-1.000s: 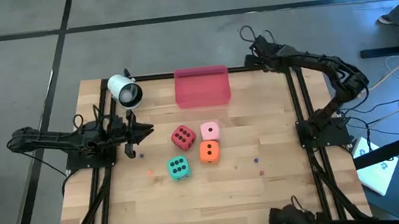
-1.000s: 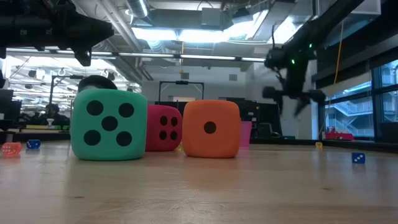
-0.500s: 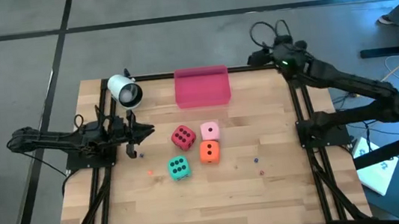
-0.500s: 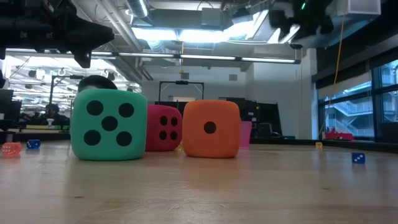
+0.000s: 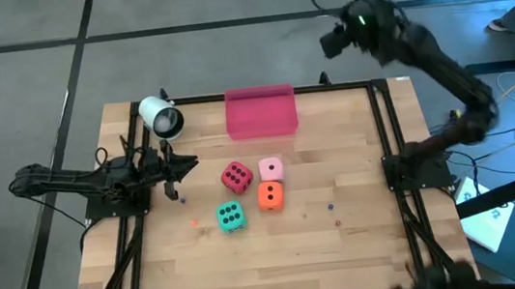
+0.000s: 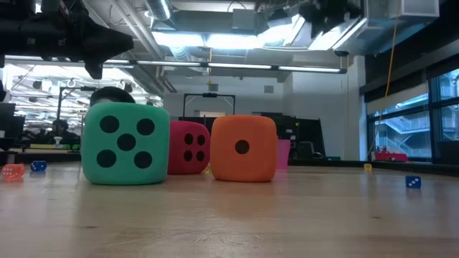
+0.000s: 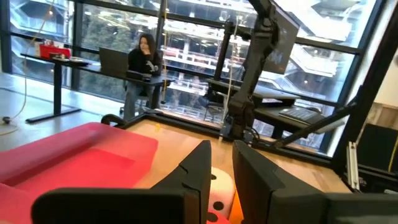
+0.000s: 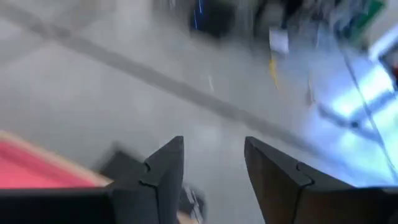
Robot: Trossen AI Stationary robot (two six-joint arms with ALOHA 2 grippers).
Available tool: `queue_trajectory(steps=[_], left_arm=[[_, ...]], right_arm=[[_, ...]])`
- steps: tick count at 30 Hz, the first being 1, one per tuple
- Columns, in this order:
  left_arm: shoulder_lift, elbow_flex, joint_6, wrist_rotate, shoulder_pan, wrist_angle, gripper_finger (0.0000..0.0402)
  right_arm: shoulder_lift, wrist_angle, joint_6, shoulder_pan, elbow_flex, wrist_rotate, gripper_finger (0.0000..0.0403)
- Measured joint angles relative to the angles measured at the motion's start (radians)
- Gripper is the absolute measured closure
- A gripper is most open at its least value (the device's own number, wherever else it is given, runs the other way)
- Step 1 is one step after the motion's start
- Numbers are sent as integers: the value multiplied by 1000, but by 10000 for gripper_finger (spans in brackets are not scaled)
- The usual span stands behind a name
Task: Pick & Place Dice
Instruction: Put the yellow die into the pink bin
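Four dice rest flat on the wooden table near its middle: red [image 5: 235,175], light pink [image 5: 271,169], orange [image 5: 269,196] and green [image 5: 231,217]. The low view shows the green die [image 6: 125,143], the red [image 6: 188,147] and the orange [image 6: 242,148]. My left gripper [image 5: 192,166] hovers level just left of the red die. Its fingers [image 7: 222,162] stand a narrow gap apart with nothing between them. My right gripper [image 5: 329,44] is raised high above the table's far right corner, open [image 8: 214,168] and empty.
A pink rectangular tray [image 5: 261,112] sits at the far edge behind the dice. A white cylinder [image 5: 161,117] lies at the far left. Tiny coloured cubes [image 5: 330,207] are scattered on the near half. A black frame [image 5: 389,149] borders the table.
My right arm has unfolded from its low place at the table's right edge. It has swung up high above the far right corner, and its wrist has rolled. The dice and my left gripper have kept still.
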Motion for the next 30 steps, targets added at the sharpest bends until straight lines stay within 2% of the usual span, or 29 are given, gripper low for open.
queue_trajectory(steps=[3, 5, 7, 12, 19, 28, 30], left_arm=[[0, 0, -9, -1, 1, 0, 341], [0, 0, -9, -7, 1, 0, 341], [0, 0, -9, -17, 1, 0, 341], [0, 0, -9, -41, 1, 0, 341], [0, 0, -36, -40, 1, 0, 341], [0, 0, -49, -40, 1, -7, 341], [0, 0, -38, -40, 1, -7, 341]], right_arm=[[154, -269, 30, -148, 169, -149, 236], [240, -412, 51, -232, 239, -267, 235], [309, -509, 69, -295, 275, -329, 234], [405, -571, 120, -385, 273, -322, 234], [501, -586, 146, -409, 205, -430, 236], [547, -583, 173, -426, -35, -434, 236], [551, -559, 173, -423, -83, -366, 236]])
